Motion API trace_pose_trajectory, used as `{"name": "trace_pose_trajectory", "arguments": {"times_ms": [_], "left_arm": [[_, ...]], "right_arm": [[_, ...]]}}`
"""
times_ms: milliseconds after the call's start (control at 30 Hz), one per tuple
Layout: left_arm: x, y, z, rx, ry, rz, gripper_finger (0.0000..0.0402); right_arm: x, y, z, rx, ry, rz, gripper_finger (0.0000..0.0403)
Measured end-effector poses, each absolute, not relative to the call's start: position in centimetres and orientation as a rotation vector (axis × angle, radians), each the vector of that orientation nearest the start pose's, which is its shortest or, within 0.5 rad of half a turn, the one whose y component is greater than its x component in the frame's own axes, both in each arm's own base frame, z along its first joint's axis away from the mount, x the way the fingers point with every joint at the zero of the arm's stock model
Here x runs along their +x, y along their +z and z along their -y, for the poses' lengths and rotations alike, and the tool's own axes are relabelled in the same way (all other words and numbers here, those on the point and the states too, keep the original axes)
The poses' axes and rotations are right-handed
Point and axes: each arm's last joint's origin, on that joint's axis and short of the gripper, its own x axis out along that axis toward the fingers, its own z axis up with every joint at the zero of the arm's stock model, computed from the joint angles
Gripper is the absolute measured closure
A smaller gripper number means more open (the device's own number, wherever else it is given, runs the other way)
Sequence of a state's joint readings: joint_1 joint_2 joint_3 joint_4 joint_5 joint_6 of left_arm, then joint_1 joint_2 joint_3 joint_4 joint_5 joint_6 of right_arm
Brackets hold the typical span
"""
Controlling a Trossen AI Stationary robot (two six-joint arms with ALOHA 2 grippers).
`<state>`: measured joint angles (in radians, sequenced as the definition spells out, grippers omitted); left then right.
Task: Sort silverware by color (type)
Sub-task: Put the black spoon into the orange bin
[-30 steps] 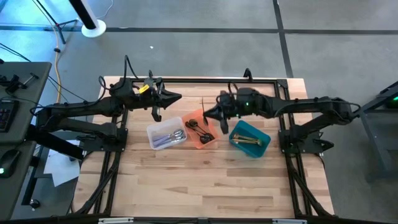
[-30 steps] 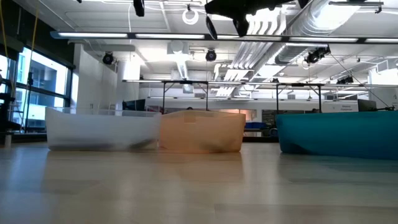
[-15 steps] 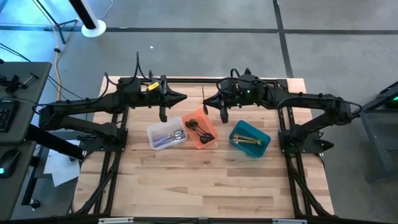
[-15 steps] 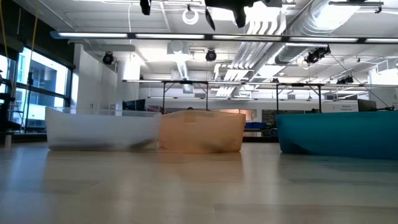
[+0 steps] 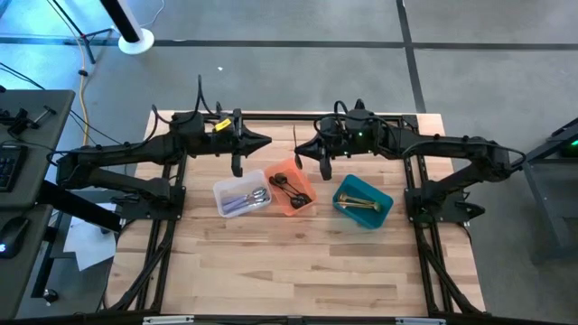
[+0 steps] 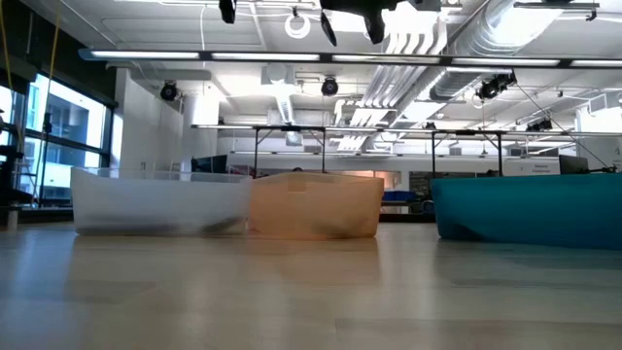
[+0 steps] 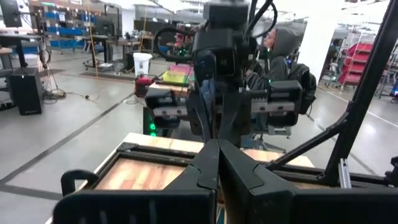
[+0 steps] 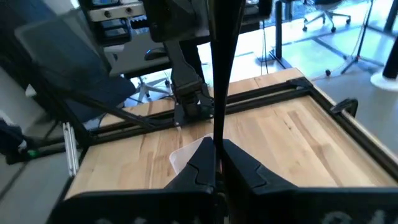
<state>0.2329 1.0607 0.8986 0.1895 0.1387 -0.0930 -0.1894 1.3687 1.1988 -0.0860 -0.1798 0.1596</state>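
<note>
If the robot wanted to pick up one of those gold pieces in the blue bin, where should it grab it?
Probably at the middle of the handle, coming straight down from above. The gold pieces lie flat on the floor of the blue bin, so the walls block any sideways approach, and jaws set across the thin handle would grip best.

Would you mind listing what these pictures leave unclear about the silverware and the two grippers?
- Low view: the clear bin, orange bin and teal bin show only their walls, which hide the contents.
- High view: the gold pieces are too small to count or tell spoons from forks.
- Low view: left gripper and right gripper are cut by the top edge.
</note>
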Motion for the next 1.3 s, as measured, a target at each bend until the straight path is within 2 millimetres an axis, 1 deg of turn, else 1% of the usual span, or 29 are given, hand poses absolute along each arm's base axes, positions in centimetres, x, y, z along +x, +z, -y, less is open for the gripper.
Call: {"name": "trace_pose_trajectory", "arguments": {"times_ms": [67, 133, 200, 267, 367, 467, 533, 667, 800, 933, 1000, 1233, 1300], "left_arm": [[23.2, 36.1, -5.1, -0.09, 0.091, 0.075, 0.0401], [22.5, 37.4, -5.0, -0.074, 0.087, 0.189, 0.0401], [21.3, 39.2, -4.9, -0.028, 0.088, 0.323, 0.0402], [20.4, 40.0, -4.8, 0.011, 0.099, 0.382, 0.0402], [19.6, 40.3, -4.8, 0.027, 0.112, 0.382, 0.0401], [19.3, 40.1, -4.9, 0.021, 0.121, 0.347, 0.0401], [19.4, 39.7, -4.9, 0.012, 0.124, 0.31, 0.0401], [19.6, 39.3, -5.0, -0.021, 0.12, 0.273, 0.0401], [19.6, 39.3, -5.0, -0.022, 0.12, 0.267, 0.0402], [19.6, 39.3, -5.0, -0.021, 0.12, 0.272, 0.0402], [19.6, 39.3, -5.0, -0.021, 0.12, 0.271, 0.0402], [19.6, 39.3, -5.0, -0.02, 0.12, 0.27, 0.0401], [19.6, 39.3, -5.0, -0.02, 0.12, 0.27, 0.0401]], "right_arm": [[31.0, 35.3, 5.4, 0.237, -0.039, -0.255, 0.0403], [31.6, 34.5, 5.2, 0.286, -0.041, -0.284, 0.0403], [32.6, 33.5, 5.1, 0.309, -0.045, -0.35, 0.0403], [33.9, 33.0, 5.1, 0.32, -0.055, -0.423, 0.0403], [36.1, 32.0, 5.6, 0.323, -0.119, -0.58, 0.0403], [38.2, 30.3, 6.4, 0.347, -0.173, -0.734, 0.0403], [39.5, 28.9, 7.1, 0.386, -0.194, -0.817, 0.0403], [41.3, 25.1, 7.8, 0.466, -0.192, -0.985, 0.0403], [42.0, 21.9, 7.8, 0.488, -0.19, -1.133, 0.0403], [42.2, 19.9, 7.4, 0.467, -0.156, -1.227, 0.0403], [42.3, 19.5, 7.2, 0.452, -0.143, -1.236, 0.0403], [42.4, 19.4, 7.3, 0.452, -0.138, -1.234, 0.0403], [42.3, 19.1, 7.3, 0.453, -0.137, -1.234, 0.0403]]}}
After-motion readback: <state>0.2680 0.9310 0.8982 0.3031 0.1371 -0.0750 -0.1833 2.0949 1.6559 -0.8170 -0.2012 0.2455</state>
